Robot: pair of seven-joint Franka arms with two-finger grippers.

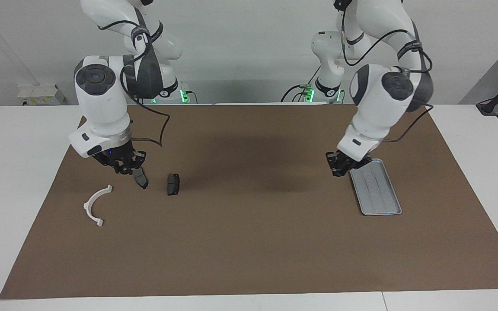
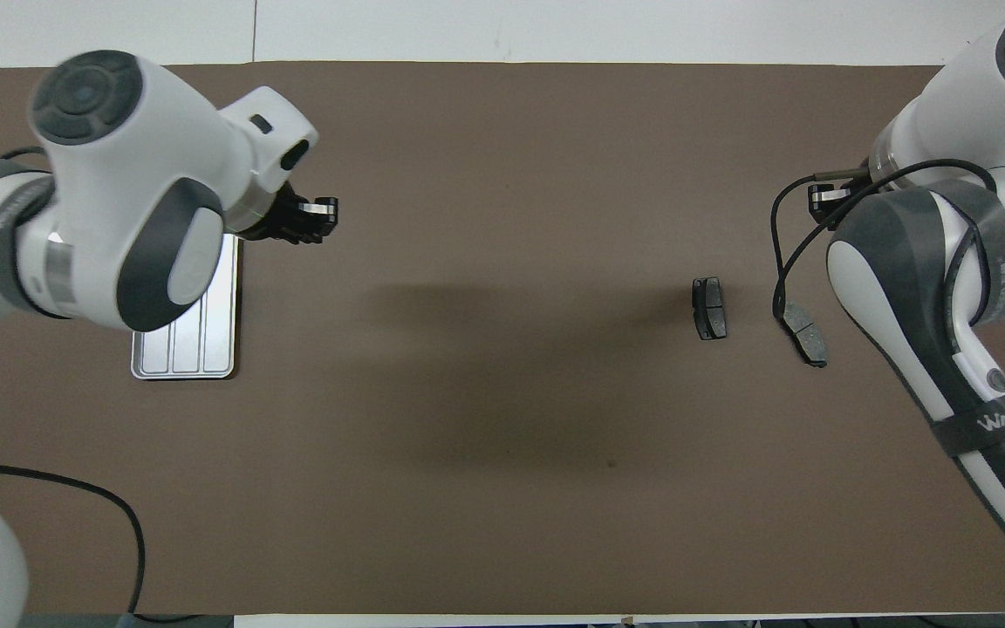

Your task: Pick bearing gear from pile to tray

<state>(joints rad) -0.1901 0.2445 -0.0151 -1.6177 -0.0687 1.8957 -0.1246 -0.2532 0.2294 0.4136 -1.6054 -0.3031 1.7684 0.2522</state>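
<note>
Left tool (image 1: 340,169) pinched shut beside ridged metal tray (image 1: 381,203) — right tool (image 1: 124,166), grip unclear, over dark flat brake pad (image 1: 142,180).

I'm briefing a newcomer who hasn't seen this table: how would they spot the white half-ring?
Look at the right arm's end of the brown mat. There, farther from the robots than the two dark brake pads, lies the half-ring. It alone is white and curved; the pads are flat, dark blocks.
</note>
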